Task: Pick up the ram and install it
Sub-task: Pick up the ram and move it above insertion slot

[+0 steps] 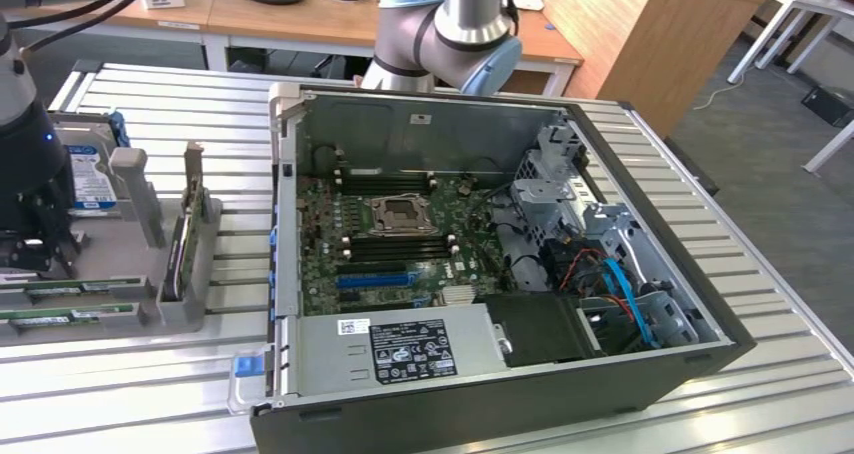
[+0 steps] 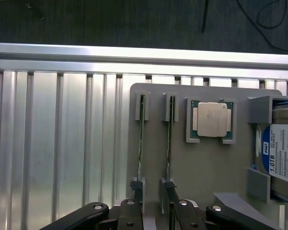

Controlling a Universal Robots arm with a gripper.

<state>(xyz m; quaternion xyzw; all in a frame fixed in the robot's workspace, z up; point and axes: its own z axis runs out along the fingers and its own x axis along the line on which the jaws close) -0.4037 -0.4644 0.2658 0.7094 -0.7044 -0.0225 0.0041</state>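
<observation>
at the exterior view's left the gripper hangs over the grey tray, jaws only partly open, holding nothing; two green sticks stand on edge in tray slots under it: the ram and a twin stick just beside, blue-labelled hard drive standing behind; in the wrist view the dark fingers sit near one end of both sticks, cannot tell which stick they line up on; step in hand looks like the approach for the pick, so to do it well: centre on one stick only, jaws across its thin faces, neighbour kept outside the gap, come down straight, close nearer mid-length than the end so the board does not tip, grip bare board edge rather than chips, gentle squeeze since it likely flexes, lift straight along the slot guides; cpu chip lies in its own recess beside the sticks, keep off it; further to the exterior view's right the open pc case shows the motherboard with black memory slots, well apart from the tray
</observation>
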